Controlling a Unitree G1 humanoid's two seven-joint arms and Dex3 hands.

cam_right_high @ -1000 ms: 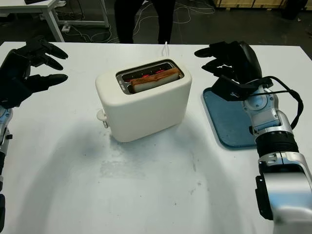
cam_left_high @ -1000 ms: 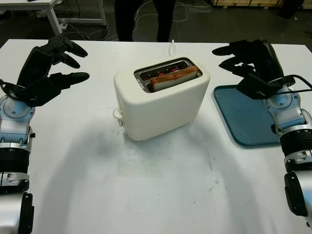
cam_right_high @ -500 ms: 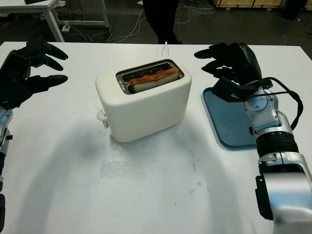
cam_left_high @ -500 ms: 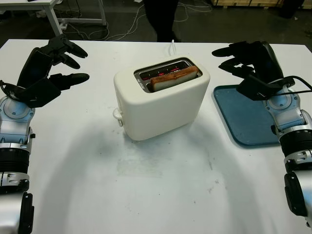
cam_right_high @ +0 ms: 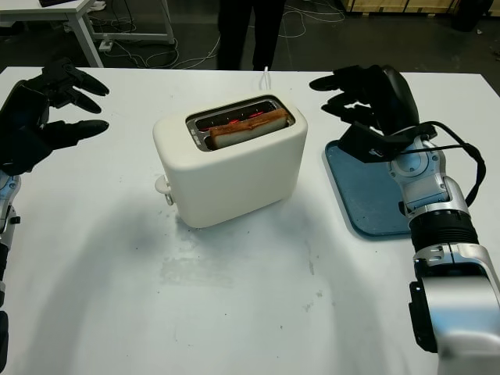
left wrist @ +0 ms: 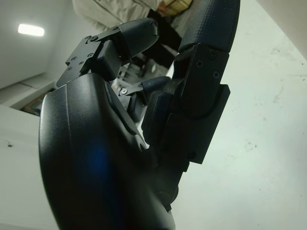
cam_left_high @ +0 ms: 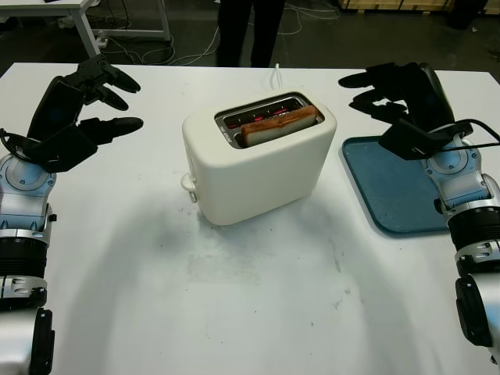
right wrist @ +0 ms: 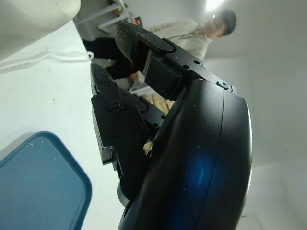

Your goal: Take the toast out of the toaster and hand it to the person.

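A cream toaster stands in the middle of the white table, with a browned slice of toast sticking up from its nearer slot. My left hand hovers open over the table well to the left of the toaster. My right hand is open to the right of the toaster, above the far edge of the blue tray. A person's dark legs stand beyond the far table edge, behind the toaster.
The toaster's white cord runs off the far edge of the table. Another white table and floor cables lie at the back left. Bare table surface stretches in front of the toaster.
The person behind the table has shifted from side to side and now stands behind the toaster. Both my hands and the toast have stayed where they were.
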